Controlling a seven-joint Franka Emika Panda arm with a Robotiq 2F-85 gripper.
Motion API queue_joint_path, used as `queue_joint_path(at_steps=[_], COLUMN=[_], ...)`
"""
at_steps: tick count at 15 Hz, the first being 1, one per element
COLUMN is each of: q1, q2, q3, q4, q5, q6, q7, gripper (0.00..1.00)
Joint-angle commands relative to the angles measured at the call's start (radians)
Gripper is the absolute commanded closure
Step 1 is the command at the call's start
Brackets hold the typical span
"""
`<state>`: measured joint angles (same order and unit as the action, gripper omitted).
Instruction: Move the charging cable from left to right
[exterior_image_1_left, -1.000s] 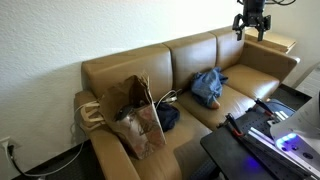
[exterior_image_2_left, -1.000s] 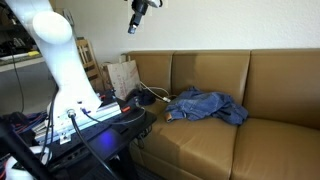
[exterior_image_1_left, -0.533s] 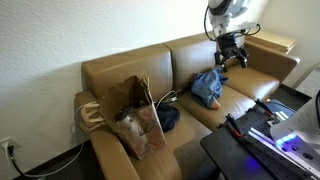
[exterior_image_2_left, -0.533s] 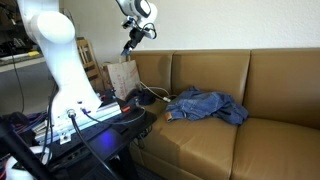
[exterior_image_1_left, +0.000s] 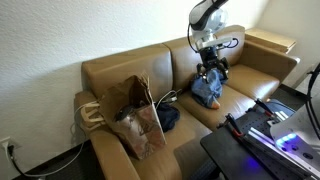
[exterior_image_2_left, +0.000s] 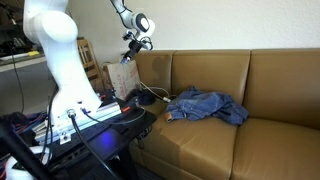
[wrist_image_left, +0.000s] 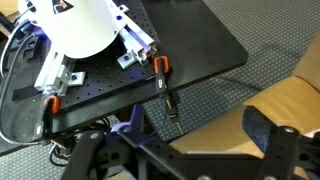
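The charging cable (exterior_image_1_left: 168, 97) is a hair-thin pale cord. It lies on the brown sofa's seat between the paper bag (exterior_image_1_left: 133, 113) and the blue denim garment (exterior_image_1_left: 208, 87). It shows only faintly in both exterior views, the other point being by the bag (exterior_image_2_left: 150, 95). My gripper (exterior_image_1_left: 212, 70) hangs in the air above the seat, near the denim, and touches nothing. It also shows above the bag (exterior_image_2_left: 129, 54). In the wrist view the gripper (wrist_image_left: 185, 160) has its fingers wide apart and empty; the cable is out of that view.
The brown sofa (exterior_image_1_left: 250, 85) has a dark bag (exterior_image_1_left: 167, 118) beside the paper bag. A black table (exterior_image_2_left: 100, 125) with the robot base, clamps (wrist_image_left: 165, 95) and wires stands in front of the sofa. A thicker black cord (exterior_image_2_left: 140, 98) hangs from the wall outlet.
The arm has come down from high above the sofa back. The gripper now hangs lower, over the seat near the denim and bag. Nothing on the sofa has moved.
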<state>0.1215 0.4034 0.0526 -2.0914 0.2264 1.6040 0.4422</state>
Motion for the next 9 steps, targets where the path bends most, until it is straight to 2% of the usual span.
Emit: queue_joint_path(at_steps=[1,3,7,9], q1=[0.007,-0.006,-0.063,-0.075], q2=[0.001,-0.008,-0.068,-0.107], q3=[-0.01,-0.022,-0.059,-0.074], q4=[0.004,-0.008,-0.062,-0.102], q5=[0.002,0.066,0.208,0.264], q6=[-0.002,0.052,0.105,0.172], q7=[-0.002,0.046,-0.001,-0.007], gripper=[0.0,0.0,0.0,0.0])
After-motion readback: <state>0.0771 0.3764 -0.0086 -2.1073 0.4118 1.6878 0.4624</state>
